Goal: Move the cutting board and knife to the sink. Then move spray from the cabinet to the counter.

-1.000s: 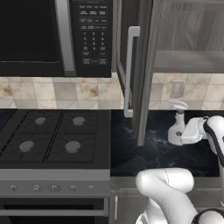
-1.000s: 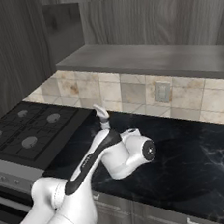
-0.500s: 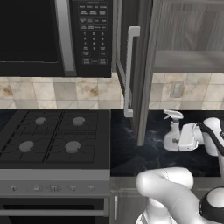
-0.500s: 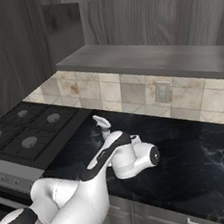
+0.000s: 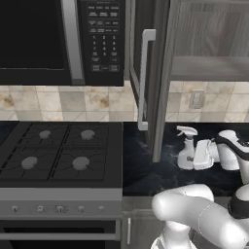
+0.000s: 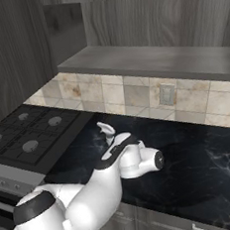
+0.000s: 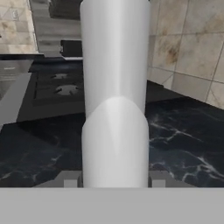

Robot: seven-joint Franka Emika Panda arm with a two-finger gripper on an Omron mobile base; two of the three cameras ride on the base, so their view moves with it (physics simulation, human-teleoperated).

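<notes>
Standing upright on counter (image 5: pixel 146 170), slim pale spray (image 5: pixel 186 151)

In the left base view, the lower part of the spray (image 5: pixel 186 151) on its right side is covered by the white gripper (image 5: pixel 197 155), so the finger contact cannot be judged there. In the right base view, the arm hides the whole body of the bottle; just the trigger nozzle rises above it. In the hand view, the bottle is so close that its top is cut off by the picture's edge, its bottom is hidden behind the grey gripper body, and the fingertips (image 7: pixel 70 180) are mostly hidden. The open cabinet (image 5: pixel 204 68) is cut off at the top and right edge, and its door covers part of the counter (image 5: pixel 141 170).
</notes>
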